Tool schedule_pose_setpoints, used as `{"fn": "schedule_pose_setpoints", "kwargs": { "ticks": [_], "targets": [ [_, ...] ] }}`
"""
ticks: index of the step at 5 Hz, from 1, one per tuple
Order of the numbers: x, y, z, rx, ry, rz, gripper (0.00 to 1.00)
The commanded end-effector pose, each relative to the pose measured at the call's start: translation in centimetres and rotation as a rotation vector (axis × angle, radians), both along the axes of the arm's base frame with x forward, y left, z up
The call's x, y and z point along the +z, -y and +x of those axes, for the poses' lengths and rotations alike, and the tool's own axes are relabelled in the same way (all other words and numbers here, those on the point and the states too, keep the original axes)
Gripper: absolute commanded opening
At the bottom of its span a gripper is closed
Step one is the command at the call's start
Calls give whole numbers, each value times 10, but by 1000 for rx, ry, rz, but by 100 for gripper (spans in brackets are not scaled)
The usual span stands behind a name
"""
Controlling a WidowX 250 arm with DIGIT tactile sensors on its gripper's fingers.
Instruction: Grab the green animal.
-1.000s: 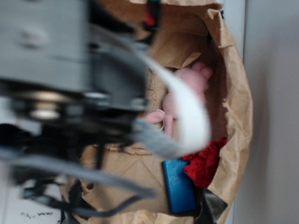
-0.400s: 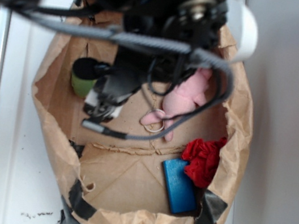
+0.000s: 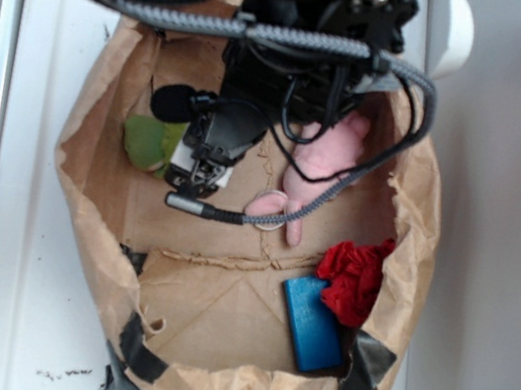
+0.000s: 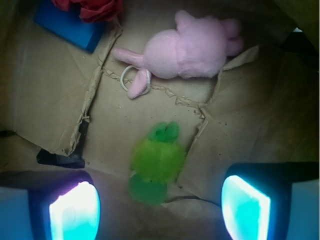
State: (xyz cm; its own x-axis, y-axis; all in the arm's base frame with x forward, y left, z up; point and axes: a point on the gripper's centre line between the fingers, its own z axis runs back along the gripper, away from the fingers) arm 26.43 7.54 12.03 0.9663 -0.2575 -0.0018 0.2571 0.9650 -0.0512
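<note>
white tabletop [image 3: 11,313], grey wall [image 3: 504,236]

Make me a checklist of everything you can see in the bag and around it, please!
Surface: crumpled brown paper bag, open, floor creased and torn.
Job's things: green animal lying free on the bag floor, between the tool's fingers in the wrist view.
Clutter: pink plush with a ring by its ear; blue block; red cloth.
Grippers: tool open, above the green animal, not touching.
Cables: braided cable looping over the bag.
Surroundings: white tabletop, metal rail at left.
</note>
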Motion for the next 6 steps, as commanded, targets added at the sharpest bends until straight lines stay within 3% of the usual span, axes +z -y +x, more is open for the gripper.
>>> {"fn": "schedule_pose_setpoints", "kwargs": {
  "ticks": [1, 2, 4, 5, 6],
  "targets": [
    [-15, 3, 14, 207, -10, 46, 100],
    [-28, 7, 17, 241, -62, -17, 100],
    [-47, 9, -18, 115, 67, 1, 100],
    [-49, 5, -32, 72, 81, -20, 100],
    [-61, 6, -27, 86, 121, 8, 100]
  ]
}}
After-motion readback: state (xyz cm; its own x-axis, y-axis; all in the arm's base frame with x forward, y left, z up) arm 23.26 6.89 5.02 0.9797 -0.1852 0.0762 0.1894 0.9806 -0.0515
